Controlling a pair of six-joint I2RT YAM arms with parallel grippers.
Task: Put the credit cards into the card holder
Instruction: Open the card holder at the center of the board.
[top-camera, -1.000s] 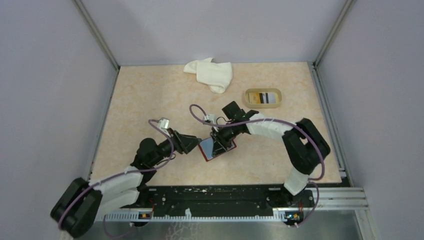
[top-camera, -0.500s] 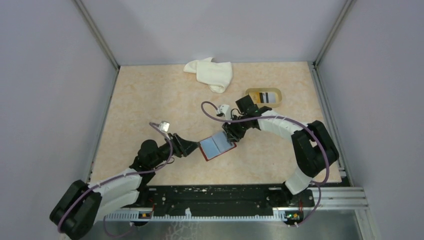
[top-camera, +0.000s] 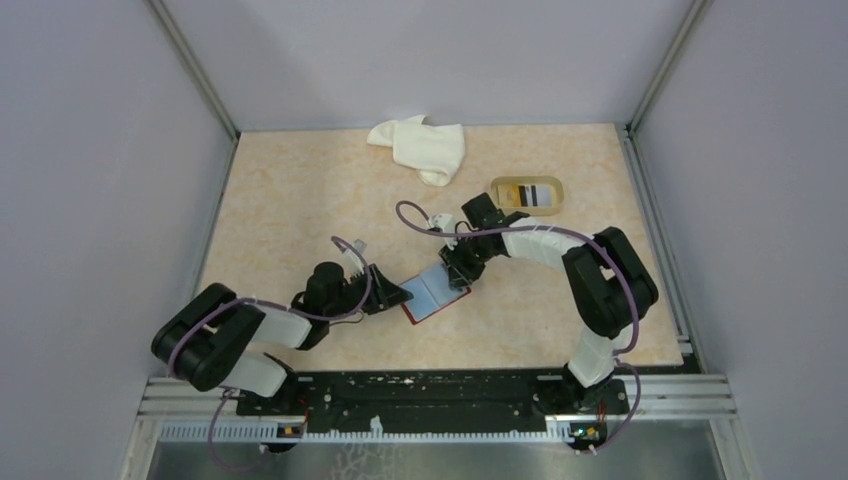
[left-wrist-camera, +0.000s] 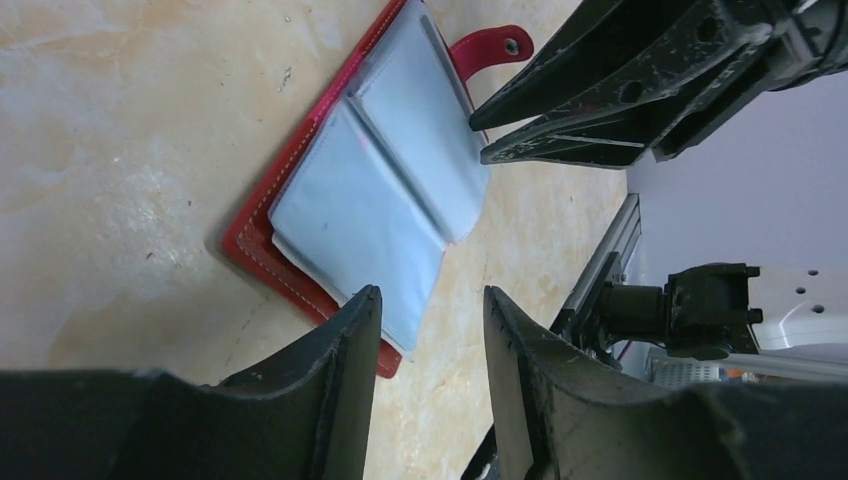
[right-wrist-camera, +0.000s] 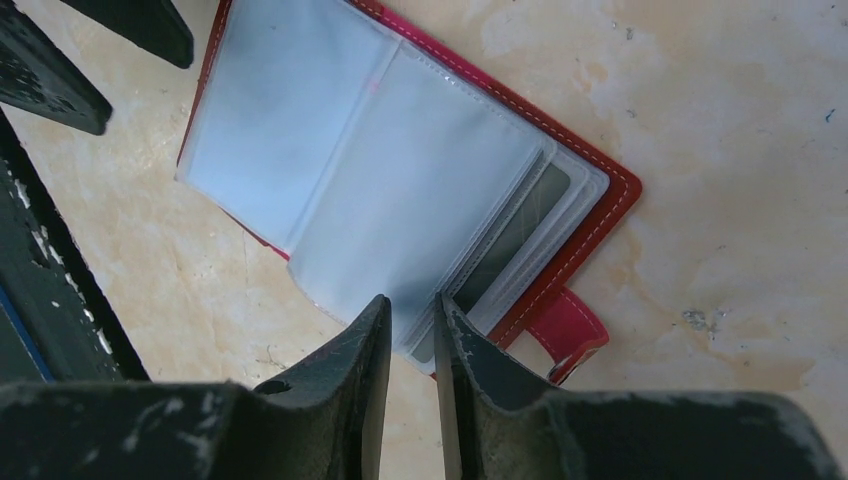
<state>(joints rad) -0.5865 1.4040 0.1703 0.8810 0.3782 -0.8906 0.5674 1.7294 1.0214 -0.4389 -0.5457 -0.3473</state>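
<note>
left end effector (left-wrist-camera: 430, 296) apart, right end effector (right-wrist-camera: 412, 303) narrowly apart, both at open card holder (top-camera: 436, 293)

My left gripper (top-camera: 400, 297) low, reaching inward, jaws parted; right gripper (top-camera: 458, 278) facing it, jaws narrowly apart.

one card holder (top-camera: 436, 292), one cloth (top-camera: 422, 147), one tray (top-camera: 559, 195)

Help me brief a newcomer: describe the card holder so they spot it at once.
On the beige table, look near the middle, between the left gripper and right gripper. The card holder lies open there: dark red with clear sleeves and a snap tab, unlike the white cloth and the beige tray farther back.
</note>
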